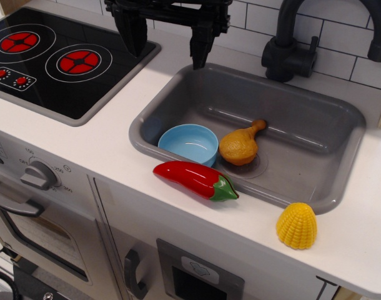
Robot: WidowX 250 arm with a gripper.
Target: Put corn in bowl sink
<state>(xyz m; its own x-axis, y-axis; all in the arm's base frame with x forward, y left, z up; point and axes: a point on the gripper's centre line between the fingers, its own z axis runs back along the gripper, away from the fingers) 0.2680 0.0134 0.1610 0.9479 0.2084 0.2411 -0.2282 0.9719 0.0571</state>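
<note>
The yellow ribbed corn (296,225) stands on the white counter in front of the sink's front right corner. The light blue bowl (188,144) sits empty inside the grey sink (340,122), at its front left. My black gripper (168,45) hangs open and empty at the top of the view, above the sink's back left rim, far from the corn.
An orange-brown toy drumstick (242,145) lies in the sink beside the bowl. A red chili pepper (195,180) rests on the sink's front rim. A black faucet (290,47) stands behind the sink. A black stove top (59,62) lies at left.
</note>
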